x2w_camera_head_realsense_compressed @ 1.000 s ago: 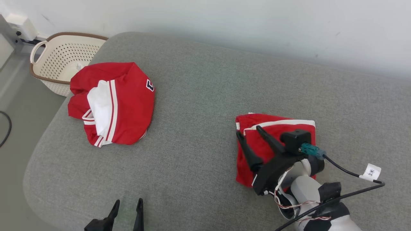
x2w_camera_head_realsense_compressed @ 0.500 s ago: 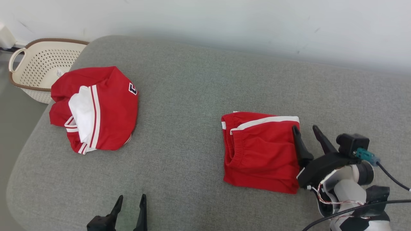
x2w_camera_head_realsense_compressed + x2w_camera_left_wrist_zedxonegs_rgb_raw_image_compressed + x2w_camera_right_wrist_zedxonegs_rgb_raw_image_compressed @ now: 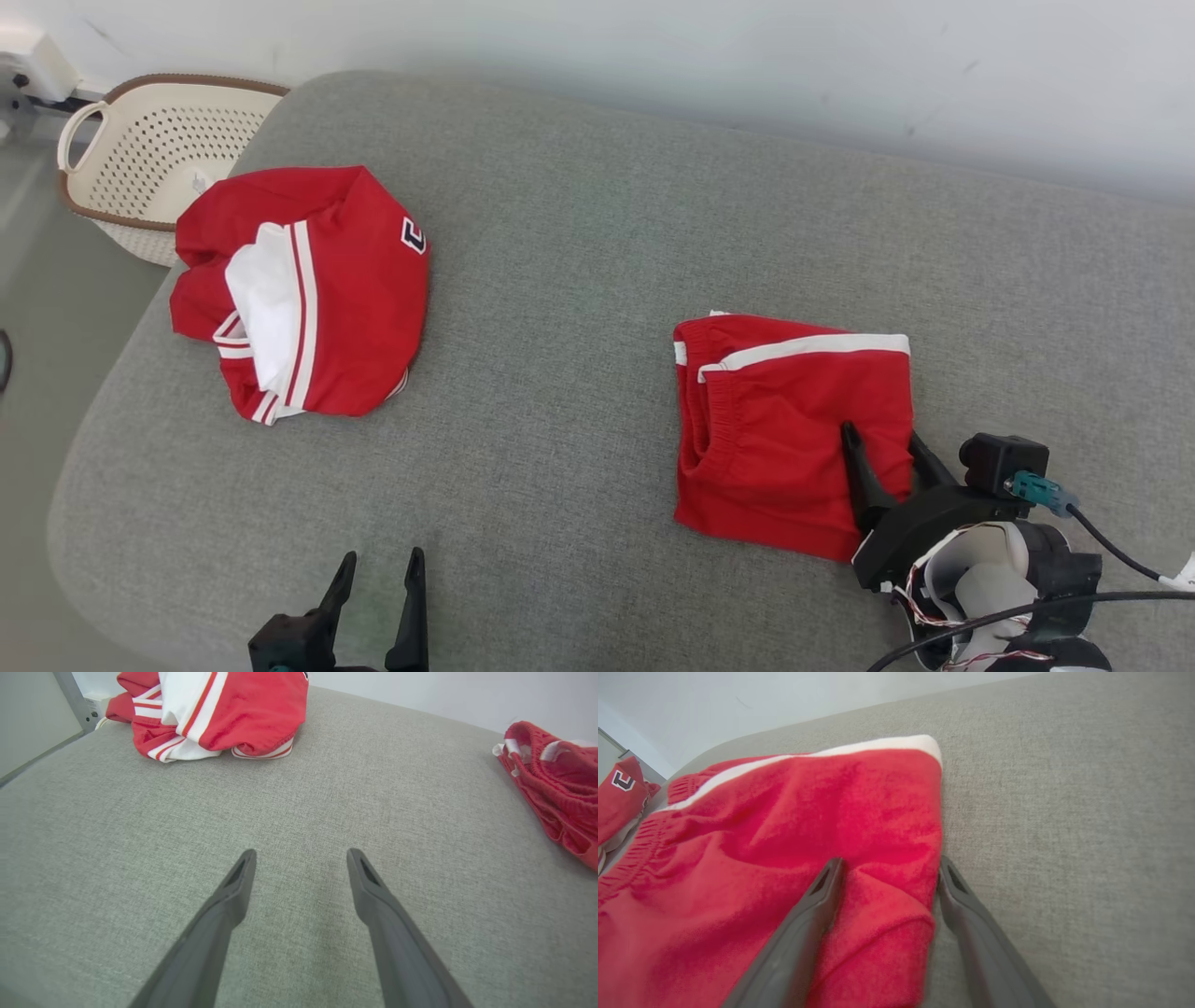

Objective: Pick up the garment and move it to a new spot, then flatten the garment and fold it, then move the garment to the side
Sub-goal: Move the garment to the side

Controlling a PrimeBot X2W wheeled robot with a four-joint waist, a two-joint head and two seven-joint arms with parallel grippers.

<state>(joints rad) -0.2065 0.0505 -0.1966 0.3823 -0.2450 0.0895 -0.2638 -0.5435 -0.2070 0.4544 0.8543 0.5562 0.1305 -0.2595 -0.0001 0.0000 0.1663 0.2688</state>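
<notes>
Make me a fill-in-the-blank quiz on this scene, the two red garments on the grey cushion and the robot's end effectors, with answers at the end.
1. The folded garment is red with a ____ stripe along one edge.
2. The crumpled garment lies near the cream ____ beside the cushion.
3. The right end effector straddles the folded garment's edge with jaws ____.
4. The left end effector holds ____.
Answers: white; basket; open; nothing.

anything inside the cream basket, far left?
A small pale scrap lies in the cream perforated plastic basket; its near corner is covered by the crumpled red-and-white jersey, so contents there can't be seen.
</notes>
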